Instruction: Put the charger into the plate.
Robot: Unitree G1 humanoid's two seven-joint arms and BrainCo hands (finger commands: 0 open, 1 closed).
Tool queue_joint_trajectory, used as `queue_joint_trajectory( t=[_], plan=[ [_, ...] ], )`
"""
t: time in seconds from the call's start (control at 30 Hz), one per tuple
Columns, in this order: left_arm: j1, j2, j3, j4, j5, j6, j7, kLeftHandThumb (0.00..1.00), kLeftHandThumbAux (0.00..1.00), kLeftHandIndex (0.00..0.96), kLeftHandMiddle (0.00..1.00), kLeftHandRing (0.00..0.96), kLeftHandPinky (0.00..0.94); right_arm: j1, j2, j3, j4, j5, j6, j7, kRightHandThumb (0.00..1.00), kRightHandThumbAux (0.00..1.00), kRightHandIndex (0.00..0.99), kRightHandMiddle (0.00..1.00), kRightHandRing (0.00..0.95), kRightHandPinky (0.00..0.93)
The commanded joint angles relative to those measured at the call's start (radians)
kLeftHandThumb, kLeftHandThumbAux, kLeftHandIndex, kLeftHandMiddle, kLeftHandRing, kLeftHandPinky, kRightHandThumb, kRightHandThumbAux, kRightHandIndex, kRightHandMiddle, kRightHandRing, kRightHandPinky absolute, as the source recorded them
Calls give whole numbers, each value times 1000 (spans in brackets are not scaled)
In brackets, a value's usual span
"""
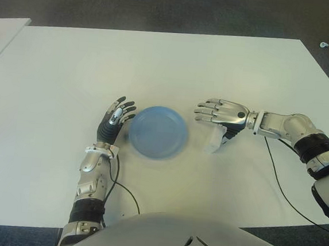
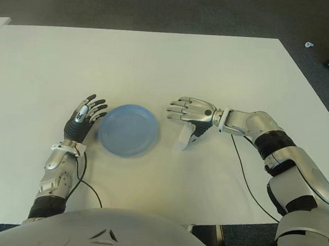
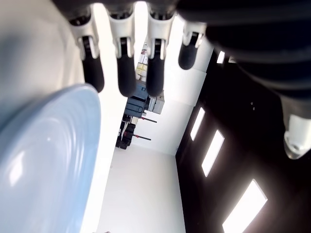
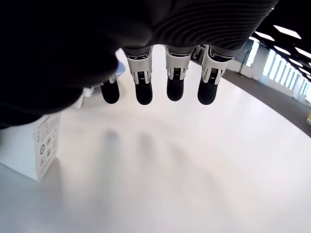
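Right robot hand (image 1: 220,112) hovered with fingers outstretched over the white charger (image 1: 213,140), which stood on the counter (image 1: 158,65) just right of the blue plate (image 1: 158,132), while the left robot hand (image 1: 114,120) lay spread beside the plate's left edge.

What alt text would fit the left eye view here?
The robot's right hand hovers with fingers extended over a white charger on the white table, just right of an empty blue plate. The left hand shows open at the plate's left edge.
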Motion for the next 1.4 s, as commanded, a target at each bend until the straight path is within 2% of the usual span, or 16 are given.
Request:
queue_joint_trajectory(
  t=[0.03, 0.37, 0.63, 1.17, 1.4],
  plan=[
    [-3, 8, -4, 17, 14, 12, 12, 0, 473, 147, 256, 267, 286, -19, -9, 15, 12, -29, 20, -40, 378, 286, 0, 0, 0, 0],
    [-10, 14, -3, 26, 10, 19, 4, 0, 473, 135, 250, 263, 280, -38, -16, 30, 19, -61, 36, -111, 360, 314, 0, 0, 0, 0],
    [-14, 13, -1, 34, 8, 20, 5, 0, 476, 138, 246, 261, 281, -68, -27, 72, 33, -118, 54, -198, 335, 333, 0, 0, 0, 0],
    [-15, 7, -2, 33, 14, 24, 18, 0, 479, 129, 240, 258, 280, -111, -37, 116, 64, -152, 50, -283, 296, 336, 0, 0, 0, 0],
    [-15, 5, -4, 31, 17, 25, 23, 0, 485, 139, 245, 262, 285, -119, -41, 135, 68, -172, 73, -328, 302, 353, 0, 0, 0, 0]
  ],
)
